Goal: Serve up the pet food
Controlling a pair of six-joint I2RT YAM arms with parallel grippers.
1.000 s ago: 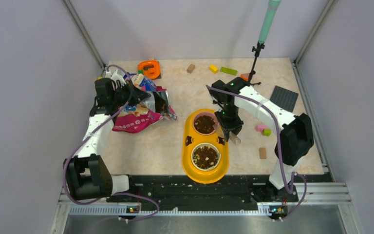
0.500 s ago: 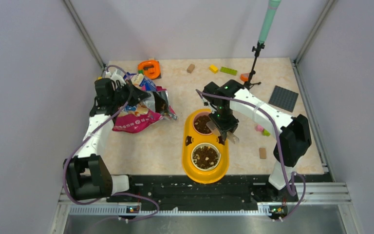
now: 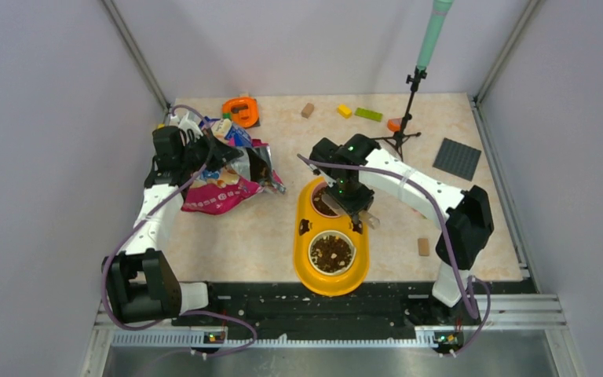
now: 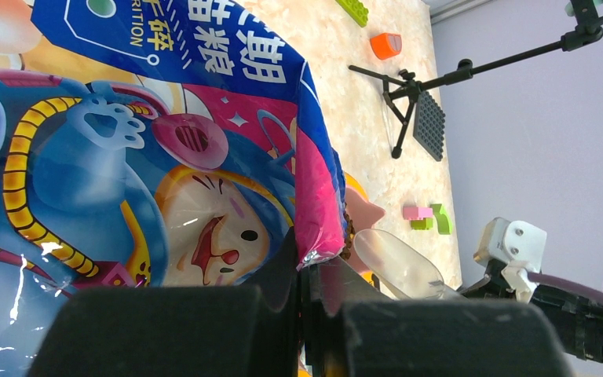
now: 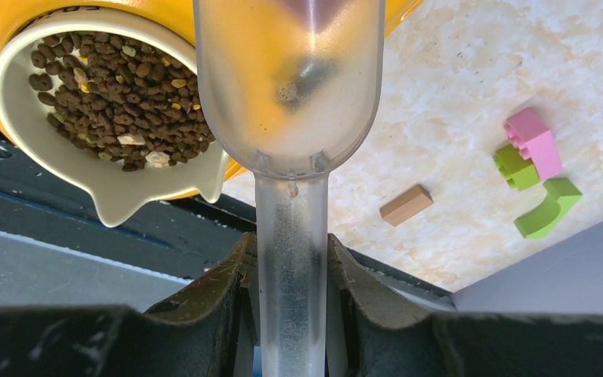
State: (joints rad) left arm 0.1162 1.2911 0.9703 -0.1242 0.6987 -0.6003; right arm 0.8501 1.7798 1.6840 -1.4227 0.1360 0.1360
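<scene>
The left pincer (image 4: 302, 275) pinches the shiny pink-and-blue bag (image 4: 165, 196). The right pincer (image 5: 292, 267) pinches a clear plastic scoop (image 5: 290, 78) over the yellow tray (image 3: 308, 243), where small brown pet food (image 5: 102, 86) fills a white bowl (image 5: 126, 196).

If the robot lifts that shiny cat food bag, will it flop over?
Probably floppy: the bag lies crumpled and creased. Its glossy film looks slippery, so it might slide from the left hand pinching its edge.

A grey baseplate (image 3: 457, 158) lies right of a black tripod (image 4: 407, 82), a yellow brick (image 3: 344, 111) and green brick (image 3: 367, 115) to its left.
</scene>
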